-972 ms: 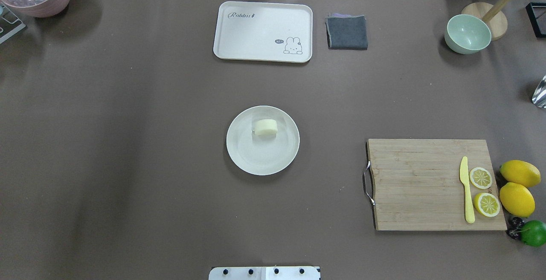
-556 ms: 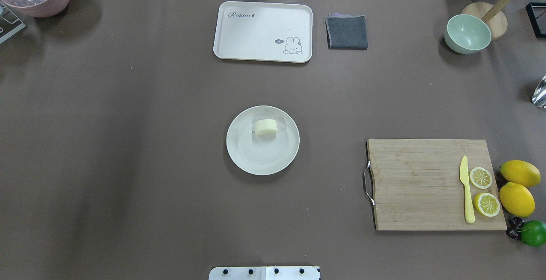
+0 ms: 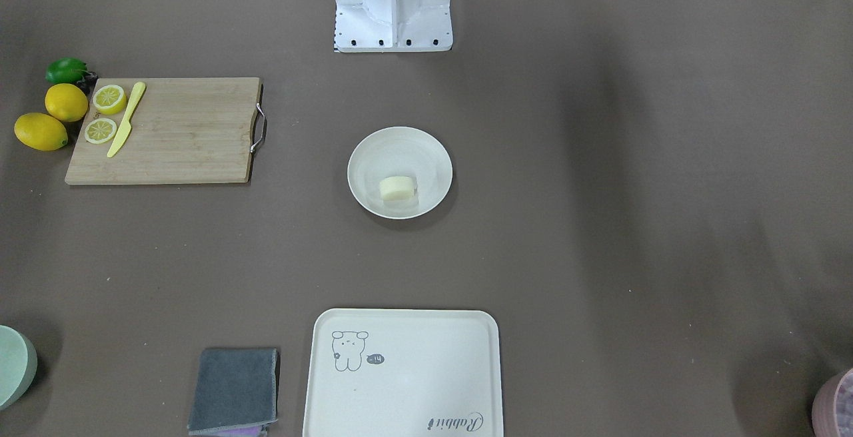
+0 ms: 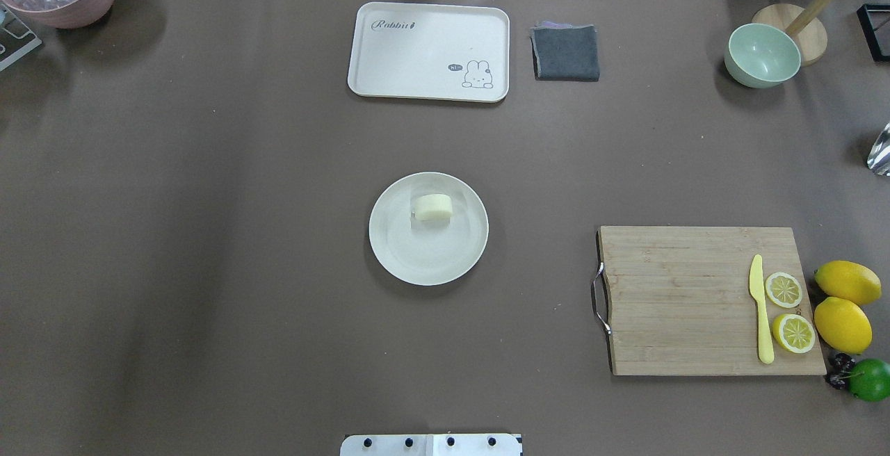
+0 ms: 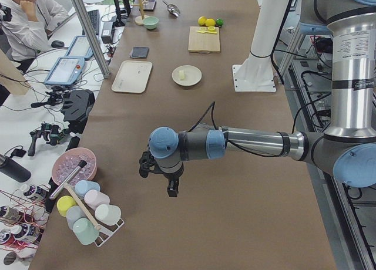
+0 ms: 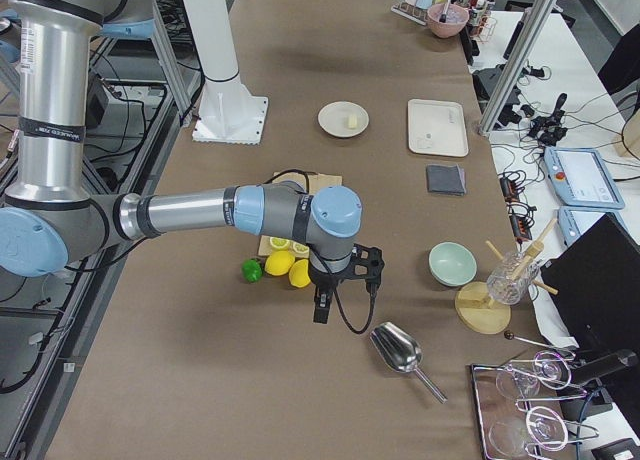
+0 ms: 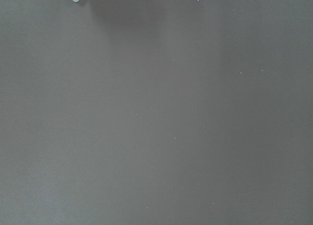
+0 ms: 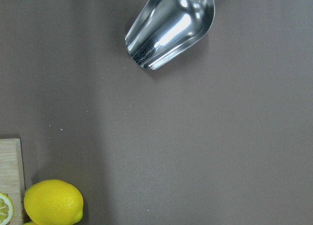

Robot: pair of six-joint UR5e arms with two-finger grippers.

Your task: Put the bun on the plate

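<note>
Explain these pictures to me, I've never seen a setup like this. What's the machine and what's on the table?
This is a two-armed robot at a brown table. Two pictures look down on the table, one from behind the robot, one from across it; two look along it from either end; two come from wrist cameras. The left gripper and the right gripper hang above the table near opposite ends; nothing shows in them, and open or shut I cannot tell. In the middle a pale bun lies on a round plate. Also there: a cream tray, a grey cloth, a green bowl, a cutting board with lemon halves and a yellow knife, whole lemons, a metal scoop.
</note>
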